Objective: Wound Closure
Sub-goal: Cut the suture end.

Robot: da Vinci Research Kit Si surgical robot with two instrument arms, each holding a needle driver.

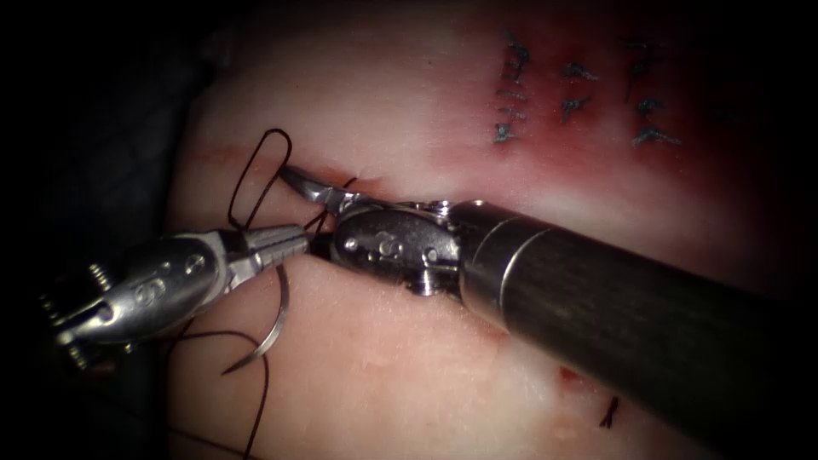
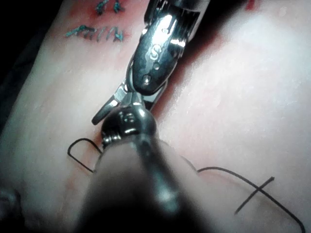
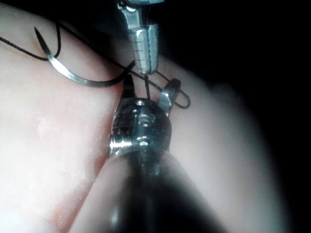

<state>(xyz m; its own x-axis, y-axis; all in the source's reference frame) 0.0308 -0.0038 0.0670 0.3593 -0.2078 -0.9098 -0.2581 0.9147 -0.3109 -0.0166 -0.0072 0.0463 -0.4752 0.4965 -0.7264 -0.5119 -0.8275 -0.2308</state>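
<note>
My left tool [image 1: 294, 242] comes in from the lower left. Its jaws are shut on the dark thread near the curved needle [image 1: 278, 324]. The needle hangs free over the tissue [image 1: 409, 358] with its tip toward the lower left, not in the tissue. My right tool [image 1: 313, 209] reaches in from the right and meets the left jaws at the cut [image 1: 362, 181]. In the right wrist view its jaws [image 3: 149, 90] stand open astride the dark thread [image 3: 146, 86], just under the left tool [image 3: 145, 48] and the needle [image 3: 77, 77]. A thread loop [image 1: 256, 170] rises above both tools.
Rows of older stitches with cut thread ends [image 1: 511, 94] sit in red fluid at the upper right. More thread [image 1: 256, 409] trails toward the lower edge, and slack thread [image 2: 218, 170] lies on the tissue. The right tool's shaft [image 1: 613, 307] crosses the lower right.
</note>
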